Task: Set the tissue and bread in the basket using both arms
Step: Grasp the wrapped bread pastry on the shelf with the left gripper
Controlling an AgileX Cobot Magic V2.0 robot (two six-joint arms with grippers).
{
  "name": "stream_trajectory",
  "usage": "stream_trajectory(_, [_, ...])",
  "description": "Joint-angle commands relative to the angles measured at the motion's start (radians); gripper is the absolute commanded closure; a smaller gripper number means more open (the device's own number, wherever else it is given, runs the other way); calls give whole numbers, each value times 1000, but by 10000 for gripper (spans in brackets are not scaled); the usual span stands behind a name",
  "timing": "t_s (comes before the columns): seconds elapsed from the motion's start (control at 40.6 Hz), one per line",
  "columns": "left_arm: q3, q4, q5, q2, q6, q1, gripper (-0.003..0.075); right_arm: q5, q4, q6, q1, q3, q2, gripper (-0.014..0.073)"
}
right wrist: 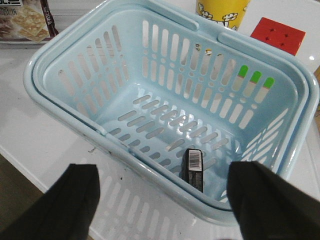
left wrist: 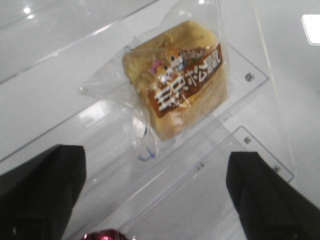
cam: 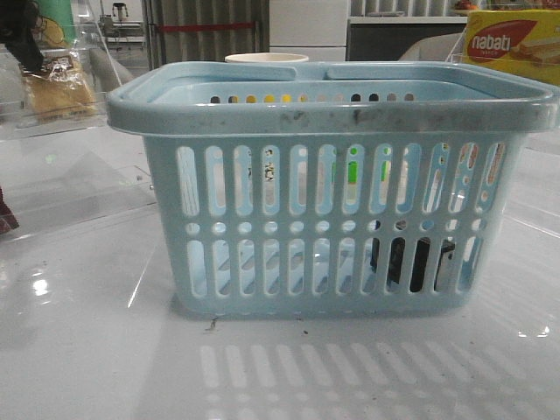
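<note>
The pale blue basket (cam: pixel 332 109) stands mid-table. Inside it the black tissue (right wrist: pixel 193 167) stands on edge against the near wall, its barcode end up; it shows dark through the slots (cam: pixel 398 262). My right gripper (right wrist: pixel 170 205) hangs open above the basket's near rim (right wrist: pixel 151 169), holding nothing. The bread (left wrist: pixel 180 90), a clear packet with a brown printed label, lies on a clear acrylic shelf at the far left (cam: pixel 57 87). My left gripper (left wrist: pixel 155 200) is open, short of the packet and not touching it.
A yellow-and-red nabati box (cam: pixel 512 44) sits back right. A yellow cup (right wrist: pixel 222 10), a red block (right wrist: pixel 277 35) and a cracker packet (right wrist: pixel 25 20) lie round the basket. Clear acrylic stands (left wrist: pixel 240 125) surround the bread. Something shiny red (left wrist: pixel 102 235) lies under my left gripper.
</note>
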State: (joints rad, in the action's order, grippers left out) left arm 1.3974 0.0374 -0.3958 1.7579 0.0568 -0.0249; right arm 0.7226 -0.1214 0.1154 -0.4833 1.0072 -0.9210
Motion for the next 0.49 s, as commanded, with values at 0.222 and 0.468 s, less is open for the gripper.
stream_trajectory(0.222, [179, 13, 96, 117, -3, 1, 99, -67, 5, 5, 1, 26, 4, -29])
stream_trajectory(0.468, [184, 13, 190, 149, -3, -1, 119, -67, 5, 5, 1, 26, 4, -29])
